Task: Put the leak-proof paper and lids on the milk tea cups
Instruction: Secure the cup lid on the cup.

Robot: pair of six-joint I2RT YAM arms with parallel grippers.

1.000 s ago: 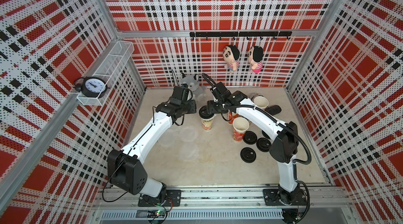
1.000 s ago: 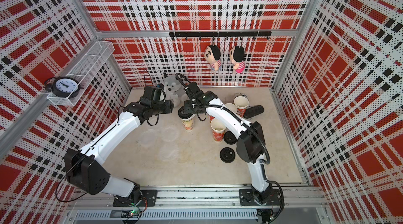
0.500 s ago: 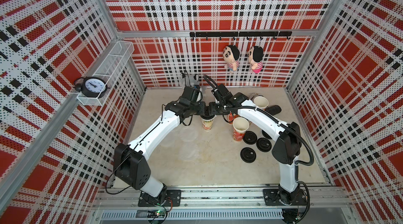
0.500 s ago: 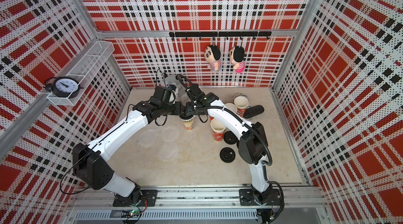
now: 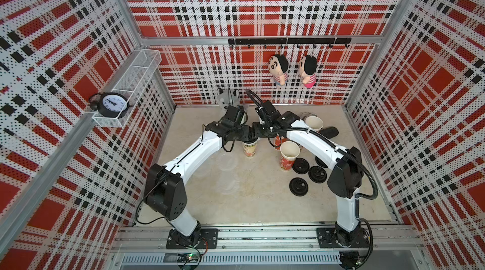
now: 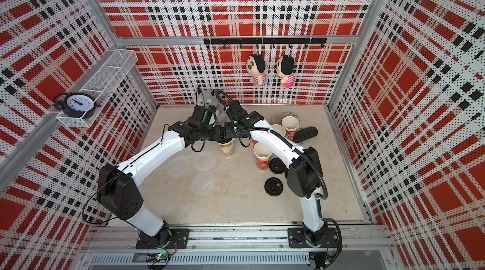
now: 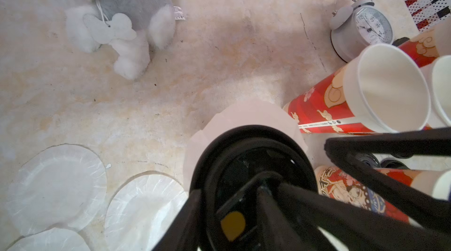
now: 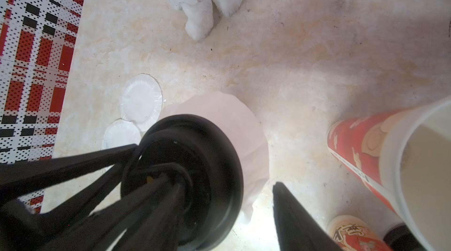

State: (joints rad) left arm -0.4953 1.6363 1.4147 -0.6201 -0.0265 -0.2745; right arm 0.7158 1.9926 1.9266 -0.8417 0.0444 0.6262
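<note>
A pale cream milk tea cup point(image 5: 249, 149) point(image 6: 226, 149) stands mid-table. Leak-proof paper point(image 7: 246, 115) point(image 8: 231, 115) drapes over its mouth, and a black lid point(image 7: 234, 144) point(image 8: 214, 154) sits on the paper. Both grippers meet over this lid. My left gripper point(image 5: 245, 134) point(image 7: 227, 188) is open, one finger point(image 7: 183, 225) outside the rim and the other on the lid's middle. My right gripper point(image 5: 256, 133) point(image 8: 223, 181) is open too, its outer finger point(image 8: 292, 218) clear of the rim. Red cups point(image 5: 287, 158) point(image 5: 314, 123) stand open-mouthed to the right. Spare paper sheets point(image 7: 56, 188) point(image 7: 144, 210) point(image 8: 141, 102) lie flat on the table.
Black lids point(image 5: 300, 165) point(image 5: 298, 186) point(image 5: 316, 174) lie by the right arm. A grey plush dog point(image 5: 228, 98) point(image 7: 117, 5) sits at the back wall. A grey alarm clock point(image 7: 361, 27) and a black oblong thing point(image 5: 329, 132) are behind the red cups.
My left arm has swung right from beside the plush dog to the lidded cream cup. The right gripper has stayed over the lid.
</note>
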